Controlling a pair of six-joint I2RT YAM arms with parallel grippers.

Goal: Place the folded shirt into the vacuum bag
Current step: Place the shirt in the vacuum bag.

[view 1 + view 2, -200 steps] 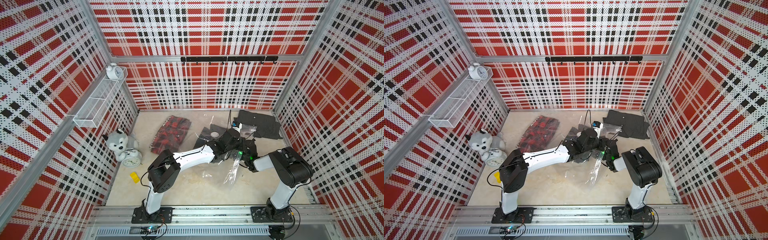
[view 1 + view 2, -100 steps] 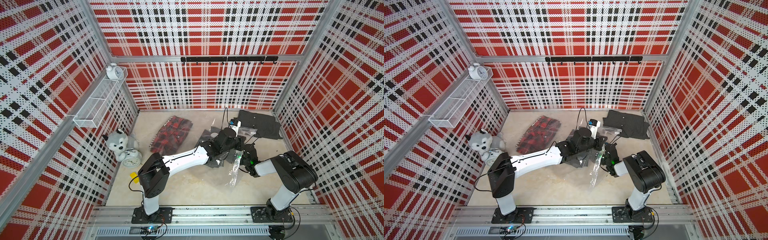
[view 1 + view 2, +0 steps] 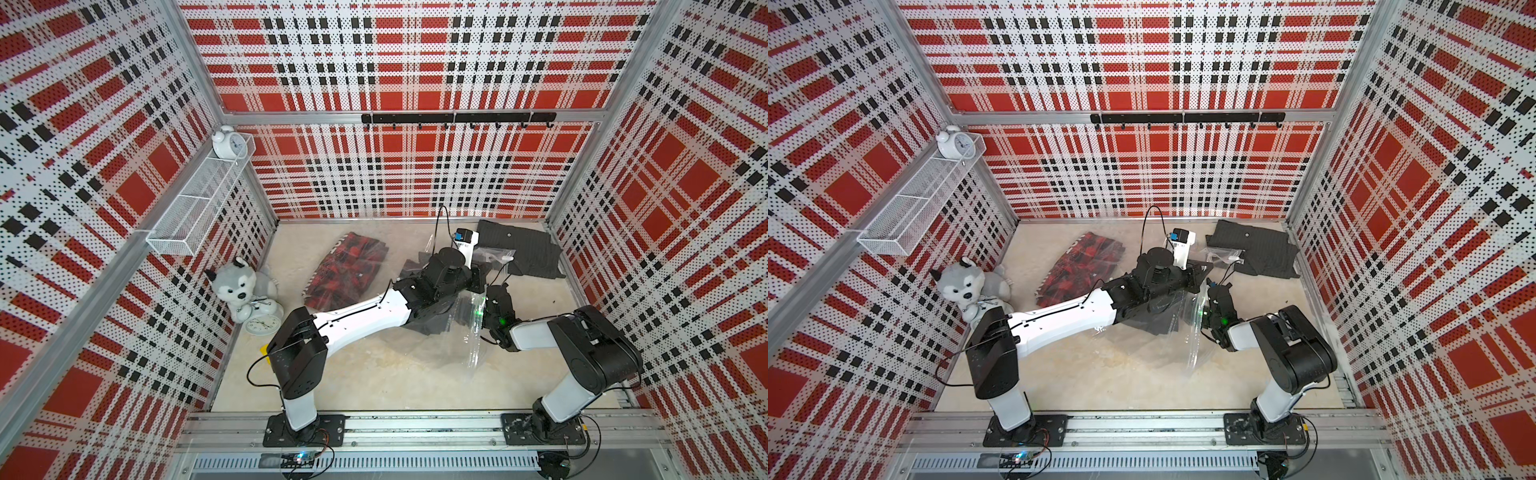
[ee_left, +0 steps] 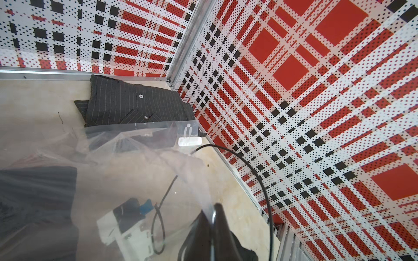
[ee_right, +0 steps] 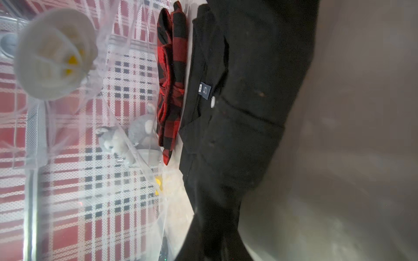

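**Holding the Bag Mouth: Shirt Lies Toward 9 o'clock of Both Claws**

Directions are read on a top view, with 12 o'clock at the back wall.

1. Location. The vacuum bag [image 3: 471,345] lies crumpled on the table [image 3: 374,374], right of centre. Its slider clip [image 3: 505,258] sits at the far end, just beside the pinstriped shirt [image 3: 523,249], so the mouth is judged to face 3 o'clock. The black folded shirt [image 3: 430,326] lies within the bag's outline under glossy film, partly hidden by the left forearm. The right wrist view looks in along the shirt, with the valve cap [image 5: 54,54] to one side. The shirt is judged to be inside the bag, or very nearly so.

2. Claws. The left gripper [image 3: 478,279] is together, clamped on a fold of bag film, as the left wrist view shows. The right gripper [image 3: 494,293] stands just beside a raised sheet of film. Its jaws are slightly open, with the black shirt's edge between them, as the right wrist view shows.

3. Governing relation. The shirt lies at 8 o'clock from the left gripper and at 9 o'clock from the right gripper, near both. Its long axis appears to run from 12 to 6, across the mouth. Any further push therefore goes toward 9 o'clock.

4. The red plaid shirt [image 3: 349,270] lies at 10 o'clock of the bag.
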